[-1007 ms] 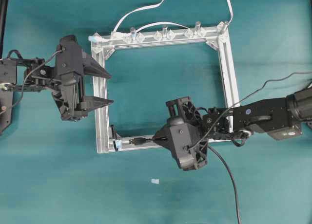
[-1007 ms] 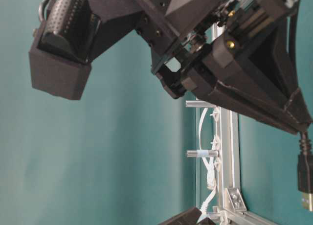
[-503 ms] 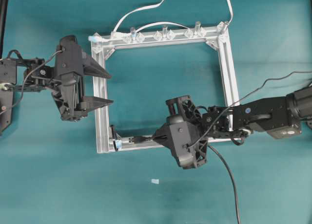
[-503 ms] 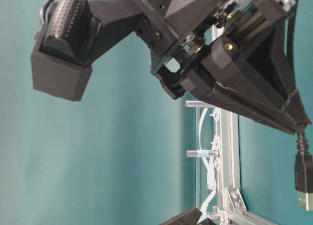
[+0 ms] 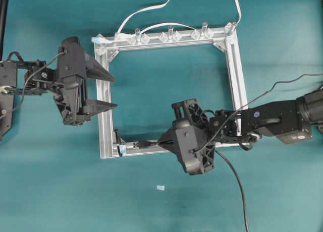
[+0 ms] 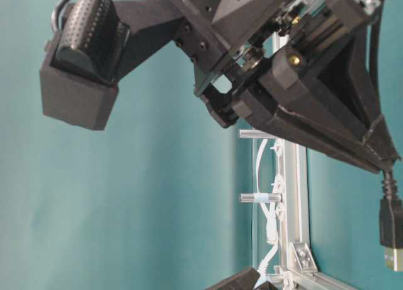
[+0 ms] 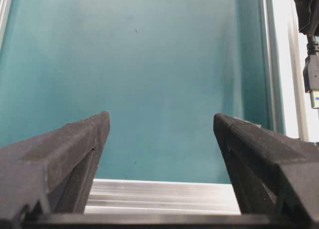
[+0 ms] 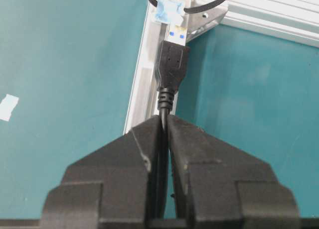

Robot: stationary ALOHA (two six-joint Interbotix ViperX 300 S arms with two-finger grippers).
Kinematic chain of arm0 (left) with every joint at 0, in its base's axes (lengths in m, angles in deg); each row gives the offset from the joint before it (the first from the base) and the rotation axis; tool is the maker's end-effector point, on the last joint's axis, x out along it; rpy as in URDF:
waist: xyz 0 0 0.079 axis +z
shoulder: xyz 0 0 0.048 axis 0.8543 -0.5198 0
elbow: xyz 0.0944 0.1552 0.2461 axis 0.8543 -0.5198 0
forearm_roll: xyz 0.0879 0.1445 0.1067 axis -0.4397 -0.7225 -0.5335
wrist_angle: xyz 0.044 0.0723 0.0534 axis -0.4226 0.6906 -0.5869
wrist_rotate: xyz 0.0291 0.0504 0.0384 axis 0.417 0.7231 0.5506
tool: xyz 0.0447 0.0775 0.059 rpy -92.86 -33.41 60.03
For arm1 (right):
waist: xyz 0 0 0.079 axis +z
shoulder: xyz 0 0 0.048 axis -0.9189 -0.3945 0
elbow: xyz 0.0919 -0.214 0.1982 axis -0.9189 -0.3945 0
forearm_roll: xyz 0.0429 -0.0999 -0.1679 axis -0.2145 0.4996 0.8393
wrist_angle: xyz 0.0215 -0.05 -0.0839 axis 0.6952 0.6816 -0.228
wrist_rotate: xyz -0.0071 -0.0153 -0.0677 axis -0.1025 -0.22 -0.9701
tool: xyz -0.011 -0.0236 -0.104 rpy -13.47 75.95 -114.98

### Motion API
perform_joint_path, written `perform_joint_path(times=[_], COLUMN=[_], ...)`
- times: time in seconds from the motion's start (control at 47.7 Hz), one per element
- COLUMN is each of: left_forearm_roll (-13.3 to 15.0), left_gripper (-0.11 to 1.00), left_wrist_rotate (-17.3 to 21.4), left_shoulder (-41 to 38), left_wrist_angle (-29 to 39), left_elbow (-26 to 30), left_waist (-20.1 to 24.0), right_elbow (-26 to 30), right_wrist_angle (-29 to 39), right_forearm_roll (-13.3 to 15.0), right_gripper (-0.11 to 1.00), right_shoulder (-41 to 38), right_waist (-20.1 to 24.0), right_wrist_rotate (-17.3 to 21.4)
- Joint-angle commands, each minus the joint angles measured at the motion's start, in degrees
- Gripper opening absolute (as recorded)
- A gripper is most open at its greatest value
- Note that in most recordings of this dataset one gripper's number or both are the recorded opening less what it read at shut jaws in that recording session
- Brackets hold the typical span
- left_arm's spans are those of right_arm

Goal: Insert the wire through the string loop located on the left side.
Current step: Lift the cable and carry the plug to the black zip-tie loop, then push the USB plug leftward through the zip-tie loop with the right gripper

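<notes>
Wire (image 8: 171,69) was pinched just behind its plug by the right gripper (image 8: 163,134), jaws pressed together on the cable, plug tip pointing to 12 o'clock in the right wrist view and almost touching the blue tape tab under the string loop (image 8: 167,2). In the overhead view the loop sat at the frame (image 5: 237,65)'s 7 o'clock corner. To do the step well, I judged the tip needed lining up with the loop opening, then a slow straight push, since the thin string could fold away. Left gripper (image 5: 103,93) hung with jaws spread wide over the frame's 9 o'clock rail, holding nothing. Against a second earlier, the right gripper had stayed still; plug no nearer the loop.
</notes>
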Motion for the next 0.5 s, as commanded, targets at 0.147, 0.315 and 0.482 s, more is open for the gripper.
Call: perform_joint_path(times=[0.147, 0.315, 0.482], left_forearm_roll=[-0.2, -0.2, -0.2], left_gripper=[0.85, 0.85, 0.85], left_wrist_rotate=[0.2, 0.2, 0.2], left_shoulder=[0.7, 0.7, 0.7], left_wrist_angle=[-0.2, -0.2, -0.2], left_elbow=[0.4, 0.3, 0.1], left_waist=[-0.3, -0.3, -0.3], right_elbow=[0.9, 0.9, 0.9], right_wrist_angle=[-0.4, -0.4, -0.4], right_forearm_roll=[0.1, 0.1, 0.1], right_gripper=[0.07, 0.07, 0.07], right_shoulder=[2.3, 2.3, 2.3], right_waist=[-0.2, -0.2, -0.2], right_wrist_rotate=[-0.1, -0.1, -0.1])
